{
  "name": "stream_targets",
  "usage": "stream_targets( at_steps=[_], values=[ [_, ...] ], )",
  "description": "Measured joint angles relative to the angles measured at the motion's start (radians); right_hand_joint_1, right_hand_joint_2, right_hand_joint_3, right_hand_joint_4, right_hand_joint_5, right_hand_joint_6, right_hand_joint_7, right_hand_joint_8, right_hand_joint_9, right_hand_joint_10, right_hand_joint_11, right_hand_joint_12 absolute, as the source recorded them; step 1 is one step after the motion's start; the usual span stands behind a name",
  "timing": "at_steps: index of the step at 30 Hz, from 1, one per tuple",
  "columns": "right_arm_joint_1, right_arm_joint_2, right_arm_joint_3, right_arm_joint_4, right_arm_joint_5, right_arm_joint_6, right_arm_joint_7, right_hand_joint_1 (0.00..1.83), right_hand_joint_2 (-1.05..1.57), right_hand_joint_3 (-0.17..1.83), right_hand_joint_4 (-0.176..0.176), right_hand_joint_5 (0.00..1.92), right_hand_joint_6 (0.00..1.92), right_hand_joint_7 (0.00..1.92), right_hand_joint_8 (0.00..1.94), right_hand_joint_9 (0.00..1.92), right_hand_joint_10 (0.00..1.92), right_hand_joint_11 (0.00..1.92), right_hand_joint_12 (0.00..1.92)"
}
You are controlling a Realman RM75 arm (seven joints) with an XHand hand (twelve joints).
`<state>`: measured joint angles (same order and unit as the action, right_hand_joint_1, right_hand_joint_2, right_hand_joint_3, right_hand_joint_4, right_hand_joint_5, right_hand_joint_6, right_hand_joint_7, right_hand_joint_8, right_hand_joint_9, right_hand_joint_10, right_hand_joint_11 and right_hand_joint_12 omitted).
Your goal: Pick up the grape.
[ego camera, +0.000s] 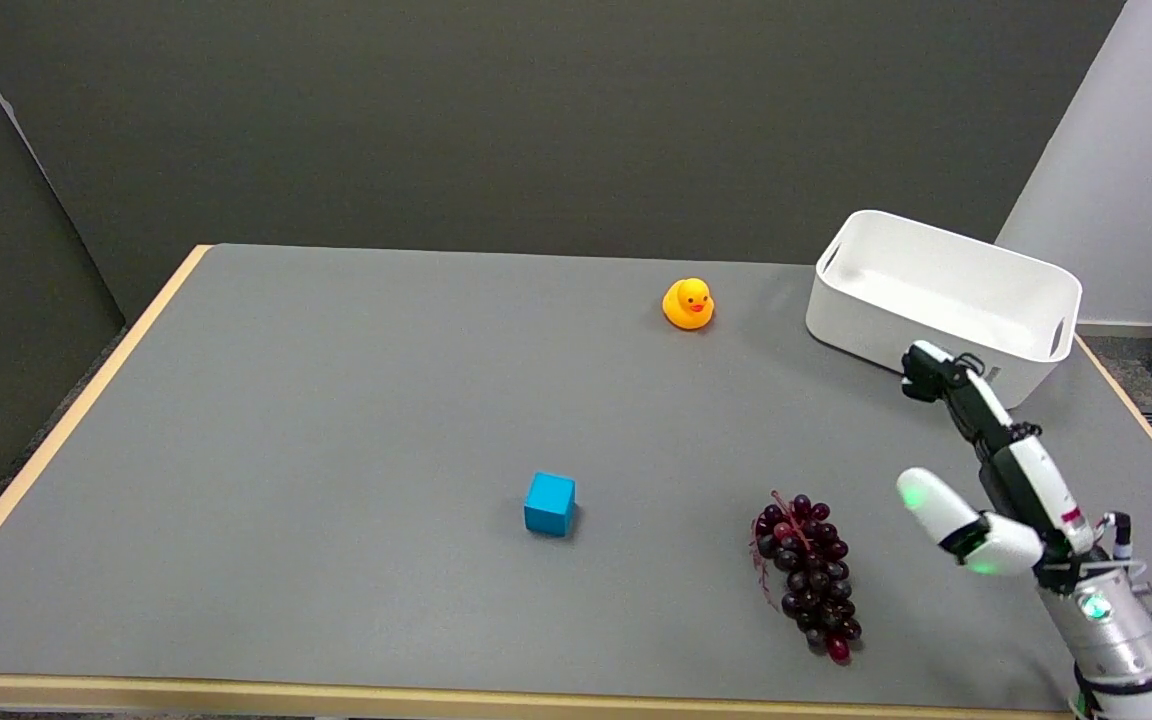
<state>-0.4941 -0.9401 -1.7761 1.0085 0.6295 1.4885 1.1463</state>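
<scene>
The grape (pixel 809 576) bunch is lying near the worktop (pixel 336 400)'s front edge, right of centre. The robot hand (pixel 986 480) is hovering just right of it, fingers spread, holding nothing. A blue cube (pixel 549 503) is sitting well left; a white bin (pixel 941 295) is standing beyond.

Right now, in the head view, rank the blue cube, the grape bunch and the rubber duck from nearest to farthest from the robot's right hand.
1. Grape bunch: just left of the right hand, near the table's front edge.
2. Rubber duck: farther back and to the left, beside the white bin.
3. Blue cube: farthest left, mid-table.
</scene>
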Motion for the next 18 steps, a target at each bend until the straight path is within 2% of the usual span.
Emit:
stream_targets(
  at_steps=[13,15,18],
  values=[
    [0.002,-0.041,-0.222,0.006,0.18,0.178,-0.451,0.57,0.65,0.82,-0.13,0.14,0.34,0.2,0.45,0.1,0.82,0.0,0.99],
    [0.005,-0.046,-0.25,0.009,0.205,0.199,-0.504,0.56,0.61,0.92,-0.131,0.11,0.41,0.18,0.52,0.12,0.79,0.0,1.01],
    [0.008,-0.056,-0.295,0.019,0.241,0.228,-0.596,0.56,0.59,0.94,-0.132,0.11,0.43,0.17,0.53,0.12,0.78,0.0,1.02]
  ],
)
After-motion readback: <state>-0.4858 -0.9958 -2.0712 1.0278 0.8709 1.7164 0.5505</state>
